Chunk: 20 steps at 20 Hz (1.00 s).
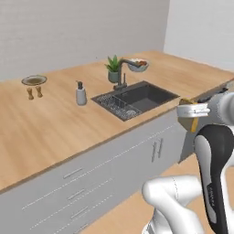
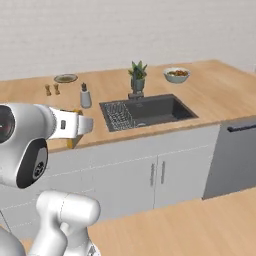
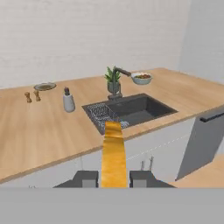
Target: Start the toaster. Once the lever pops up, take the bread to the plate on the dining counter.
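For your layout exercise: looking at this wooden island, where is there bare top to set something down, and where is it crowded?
Free: the wide wood of the dining counter in front of the plate and soap bottle, running to the near edge; also the stretch right of the sink, past the bowl.
Crowded: behind the sink, where the plant, tap and bowl cluster.

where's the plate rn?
The plate sits far back left on the dining counter, just behind two small wooden shakers and left of the soap dispenser and sink.
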Available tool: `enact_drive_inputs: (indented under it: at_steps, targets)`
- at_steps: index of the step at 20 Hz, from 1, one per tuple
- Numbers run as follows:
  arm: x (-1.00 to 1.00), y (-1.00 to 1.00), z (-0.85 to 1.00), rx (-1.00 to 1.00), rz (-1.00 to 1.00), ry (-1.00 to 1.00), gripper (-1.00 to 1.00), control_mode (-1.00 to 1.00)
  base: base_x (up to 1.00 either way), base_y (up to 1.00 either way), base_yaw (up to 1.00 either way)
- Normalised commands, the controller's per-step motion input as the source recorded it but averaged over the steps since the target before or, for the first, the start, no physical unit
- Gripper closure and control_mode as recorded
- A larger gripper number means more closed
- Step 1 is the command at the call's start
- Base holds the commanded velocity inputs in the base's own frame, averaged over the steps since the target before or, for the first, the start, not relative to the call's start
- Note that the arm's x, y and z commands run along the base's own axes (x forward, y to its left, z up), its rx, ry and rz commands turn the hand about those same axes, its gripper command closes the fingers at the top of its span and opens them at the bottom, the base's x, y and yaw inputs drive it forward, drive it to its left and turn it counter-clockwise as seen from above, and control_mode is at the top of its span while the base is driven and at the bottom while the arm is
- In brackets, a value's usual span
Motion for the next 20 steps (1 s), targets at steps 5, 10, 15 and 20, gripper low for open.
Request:
enact_drive_inputs:
  at_steps: [5,10,15,20]
  targets:
    - [0.0,0.0,0.0,0.0,0.0,0.0,1.0,1.0,-0.31,1.0,0.62]
    - [0.0,0.0,0.0,0.0,0.0,0.0,1.0,1.0,-0.02,1.0,0.28]
    - [0.0,0.0,0.0,0.0,0.0,0.0,1.0,1.0,0.12,1.0,0.14]
    - [0.0,0.0,0.0,0.0,0.0,0.0,1.0,1.0,0.34,1.0,0.01]
